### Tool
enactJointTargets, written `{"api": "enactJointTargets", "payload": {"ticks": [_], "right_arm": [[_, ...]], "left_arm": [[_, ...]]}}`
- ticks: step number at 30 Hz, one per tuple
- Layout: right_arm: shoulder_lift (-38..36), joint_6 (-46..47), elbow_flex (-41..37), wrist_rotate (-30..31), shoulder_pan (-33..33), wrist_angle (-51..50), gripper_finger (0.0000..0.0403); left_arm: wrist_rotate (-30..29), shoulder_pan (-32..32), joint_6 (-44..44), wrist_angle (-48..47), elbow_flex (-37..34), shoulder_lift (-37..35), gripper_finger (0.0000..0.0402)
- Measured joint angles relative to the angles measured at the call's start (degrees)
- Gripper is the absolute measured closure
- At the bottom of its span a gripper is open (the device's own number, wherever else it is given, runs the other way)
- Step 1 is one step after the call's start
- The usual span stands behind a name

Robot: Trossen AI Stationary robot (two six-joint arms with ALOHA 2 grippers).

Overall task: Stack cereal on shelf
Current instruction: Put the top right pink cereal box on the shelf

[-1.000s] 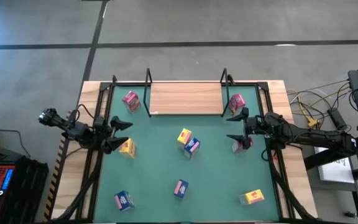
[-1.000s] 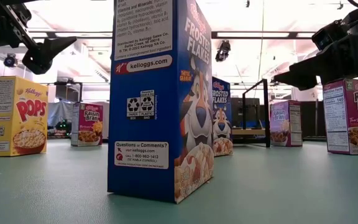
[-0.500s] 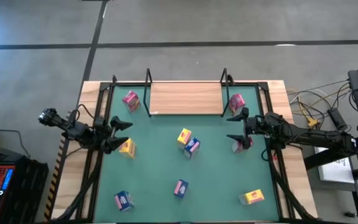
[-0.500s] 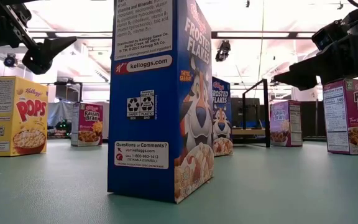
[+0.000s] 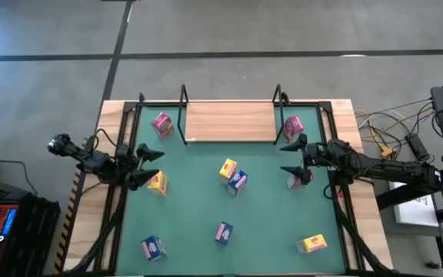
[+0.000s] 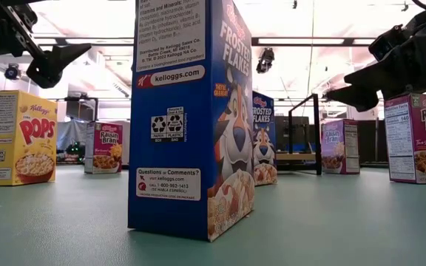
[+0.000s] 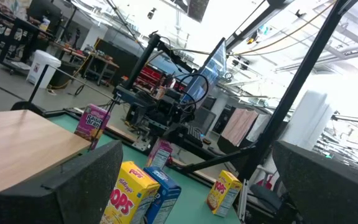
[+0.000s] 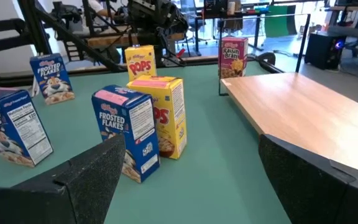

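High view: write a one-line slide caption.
Cereal boxes scattered on green mat; wooden shelf empty; both arms wait at sides.

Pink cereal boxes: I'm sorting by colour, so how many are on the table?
3. One small pink cardboard cereal box stands left of the light-wood shelf board, one right of it, and one is partly hidden under the right pincer.

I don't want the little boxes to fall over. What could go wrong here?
The yellow box and a blue box stand touching mid-mat, so grabbing one could topple the other. The right gripper hangs open right beside a pink box and might bump it when it moves. The shelf has black uprights an arm could clip.
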Motion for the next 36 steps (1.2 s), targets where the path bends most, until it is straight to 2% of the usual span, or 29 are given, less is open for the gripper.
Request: {"api": "enactJointTargets", "payload": {"ticks": [3, 7, 12, 16, 21, 25, 31, 36], "right_arm": [[0.01, -0.13, 0.0, 0.28, 0.0, 0.01, 0.0046], [0.15, -2.36, 0.0, 3.85, -0.01, 0.0, 0.0046], [0.2, -7.0, 0.0, 16.48, -0.03, -0.02, 0.0046], [0.17, -7.9, 0.0, 21.51, -0.01, 0.02, 0.0046], [0.17, -7.96, 0.0, 22.58, 0.0, 0.13, 0.0046], [0.02, -7.97, -0.02, 26.12, -0.03, 1.98, 0.0046], [-0.17, -5.3, 2.42, 26.02, -0.01, 0.96, 0.0046], [0.22, -5.3, 11.06, 25.97, -0.01, -12.56, 0.0046]], "left_arm": [[0.0, 0.0, 0.0, 0.0, 0.0, 0.0, 0.0003], [0.0, -0.01, -0.02, 0.0, 0.01, 0.0, 0.0003], [0.0, 0.0, -0.01, 0.0, 0.01, 0.0, 0.0003], [0.0, -0.01, 0.0, 0.0, 0.0, 0.01, 0.0003], [0.0, 0.01, 0.0, 0.0, 0.01, 0.01, 0.0003], [0.0, -0.01, -0.02, 0.0, 0.01, 0.0, 0.0003], [0.0, 0.01, 0.0, 0.0, 0.01, 0.01, 0.0003], [0.0, 0.0, 0.0, 0.0, 0.01, 0.02, 0.0003]]}}
